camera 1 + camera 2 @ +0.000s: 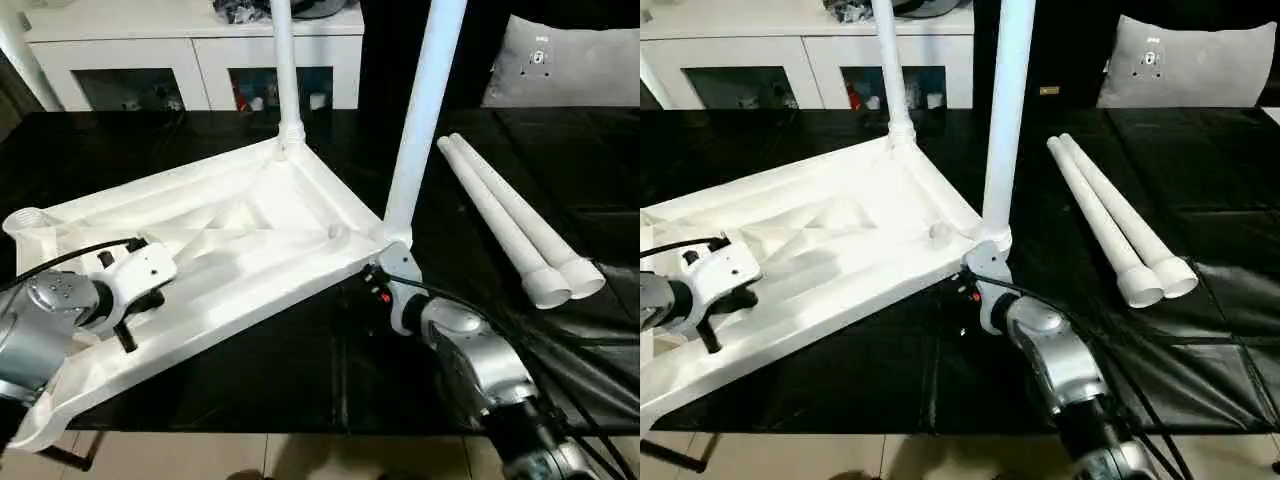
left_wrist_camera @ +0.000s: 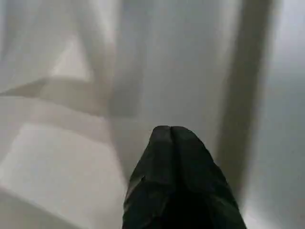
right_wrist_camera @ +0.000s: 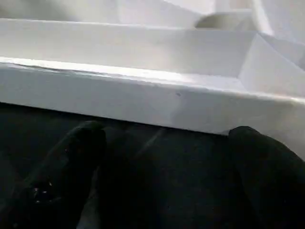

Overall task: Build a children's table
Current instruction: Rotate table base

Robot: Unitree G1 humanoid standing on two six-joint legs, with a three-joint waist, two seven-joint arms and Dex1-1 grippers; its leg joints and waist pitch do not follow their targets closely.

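The white tabletop (image 1: 230,240) lies upside down on the black table, ribbed underside up. Two white legs stand upright in its sockets: one at the far corner (image 1: 283,60), one at the near right corner (image 1: 425,100). Two loose legs (image 1: 500,215) lie side by side to the right. My left gripper (image 2: 170,130) is shut with nothing in it, pointing down at the ribbed underside near the left end (image 1: 140,305). My right gripper (image 3: 167,129) is open and low on the black surface, facing the tabletop's rim (image 3: 143,95) just below the near right leg's socket (image 1: 380,280).
An empty round socket (image 1: 28,220) shows at the tabletop's left corner. A grey cushion (image 1: 570,60) leans at the back right, and a white cabinet (image 1: 190,50) stands behind. The black table's front edge (image 1: 300,430) runs close to my arms.
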